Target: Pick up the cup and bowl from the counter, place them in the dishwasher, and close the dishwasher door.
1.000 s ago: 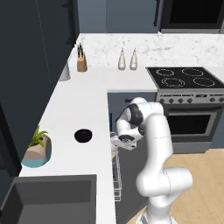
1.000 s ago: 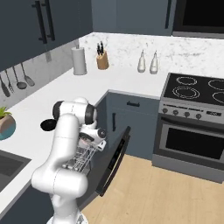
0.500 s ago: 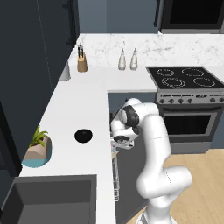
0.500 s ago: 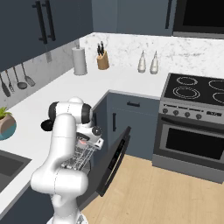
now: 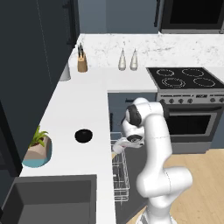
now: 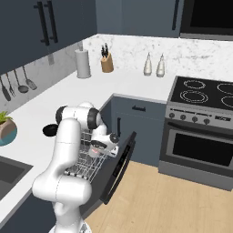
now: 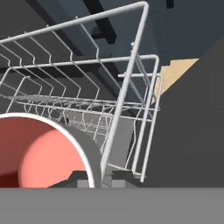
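Gripper (image 6: 98, 150) over the dishwasher rack (image 7: 131, 87), fingers around the cup (image 7: 39, 153); bowl (image 5: 83, 135) on the counter (image 5: 83, 96)

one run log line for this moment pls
stage: cup into rack | gripper: low over rack | cup: at the fingertips, grip unclear | bowl: on counter | dishwasher door: open

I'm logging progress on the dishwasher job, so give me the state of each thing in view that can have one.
dishwasher door: open, swung down.
wire rack: pulled out over the door.
cup: upright, red inside showing, at the rack, right below the hand.
bowl: on the counter, not yet picked up.
gripper: low over the rack; open or shut cannot be told.
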Controlling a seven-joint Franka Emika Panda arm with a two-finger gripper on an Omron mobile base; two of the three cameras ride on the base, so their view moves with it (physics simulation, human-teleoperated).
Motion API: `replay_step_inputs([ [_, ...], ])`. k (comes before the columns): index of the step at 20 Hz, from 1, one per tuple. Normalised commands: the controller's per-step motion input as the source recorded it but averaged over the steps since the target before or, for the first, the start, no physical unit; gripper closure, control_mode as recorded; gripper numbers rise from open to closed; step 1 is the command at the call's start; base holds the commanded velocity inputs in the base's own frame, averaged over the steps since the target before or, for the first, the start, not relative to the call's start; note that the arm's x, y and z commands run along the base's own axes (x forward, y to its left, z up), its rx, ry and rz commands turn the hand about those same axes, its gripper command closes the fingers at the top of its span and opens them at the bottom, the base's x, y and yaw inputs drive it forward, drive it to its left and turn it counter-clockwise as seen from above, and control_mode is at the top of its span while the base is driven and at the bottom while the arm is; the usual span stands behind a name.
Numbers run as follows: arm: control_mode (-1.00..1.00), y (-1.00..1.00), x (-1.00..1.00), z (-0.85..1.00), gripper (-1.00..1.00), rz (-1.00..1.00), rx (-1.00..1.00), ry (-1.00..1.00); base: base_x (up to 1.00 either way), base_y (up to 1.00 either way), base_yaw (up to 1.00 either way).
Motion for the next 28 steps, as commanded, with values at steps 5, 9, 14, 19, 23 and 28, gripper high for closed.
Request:
replay_step_inputs([
  [5,-1.00,-0.98,-0.35,-1.00,1.00,0.08,-0.01,-0.03,0.00,0.00,0.00],
  [9,-1.00,0.16,-0.36,-0.42,-1.00,-0.04,-0.13,-0.03,0.00,0.00,0.00],
  [14,-1.00,-0.52,-0.61,0.00,-1.00,-0.01,0.00,0.00,0.00,0.00,0.00],
  [19,-1.00,-1.00,-0.68,0.00,-1.00,0.00,0.01,0.00,0.00,0.00,0.00],
  [23,-1.00,-0.42,-0.34,0.32,-1.00,0.00,0.02,-0.02,0.00,0.00,0.00],
  [28,-1.00,-0.42,-0.56,0.75,-1.00,0.00,0.08,-0.08,0.00,0.00,0.00],
])
